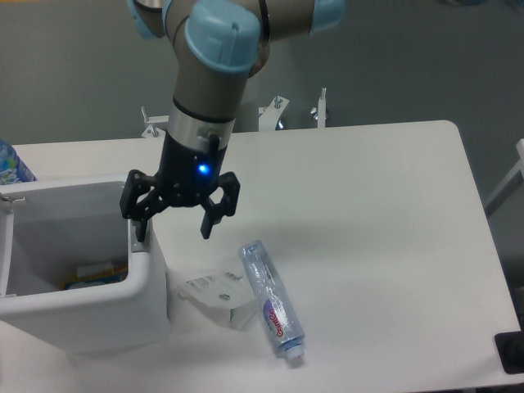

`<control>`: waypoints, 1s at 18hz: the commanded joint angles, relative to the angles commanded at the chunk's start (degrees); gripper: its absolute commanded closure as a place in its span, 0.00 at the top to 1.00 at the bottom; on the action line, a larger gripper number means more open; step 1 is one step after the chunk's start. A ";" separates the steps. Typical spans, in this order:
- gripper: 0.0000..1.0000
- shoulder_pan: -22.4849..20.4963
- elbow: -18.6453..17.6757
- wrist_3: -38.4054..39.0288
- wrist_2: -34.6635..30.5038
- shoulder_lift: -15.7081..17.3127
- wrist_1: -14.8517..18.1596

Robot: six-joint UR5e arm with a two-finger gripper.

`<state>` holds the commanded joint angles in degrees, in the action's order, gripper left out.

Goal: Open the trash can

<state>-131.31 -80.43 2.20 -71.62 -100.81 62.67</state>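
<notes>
Sits at the left edge of the surface (368, 180), toward its near-left corner: the trash can (90, 307), upright, mouth facing straight up, long axis running left to right along the surface and cut off by the left frame border. Open now, interior exposed, with colourful packaging (97, 273) lying at the bottom; lid (6, 246) seen only as a thin white strip standing at the far left, mostly out of frame. Rounded white right wall rising to a rim with a small grey latch button (141, 239) at its right end. Hangs above that right rim: the hand (173, 221), pointing downward, black fingers spread wide apart, nothing between them. Left-side fingertip down at the latch button, touching or just above it, cannot tell which; the other fingertip (207, 228) in the air over the bare surface, clear of everything. Blue light glowing on the hand's body. Lying just beside the can's right wall: a crumpled piece of white paper, and touching its right side a clear toothpaste tube (272, 303), long axis running from far to near, cap toward the near edge. Peeking in at the far-left edge behind the can: part of a blue bottle (11, 164).
</notes>
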 joint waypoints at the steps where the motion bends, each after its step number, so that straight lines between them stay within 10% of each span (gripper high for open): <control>1: 1.00 -0.79 0.88 -0.53 -1.40 0.00 0.00; 13: 1.00 -12.65 5.29 -20.80 -10.11 0.79 1.67; 18: 1.00 -14.59 4.93 -36.36 -19.33 1.67 12.99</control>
<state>-145.89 -75.50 -34.16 -90.95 -99.14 75.66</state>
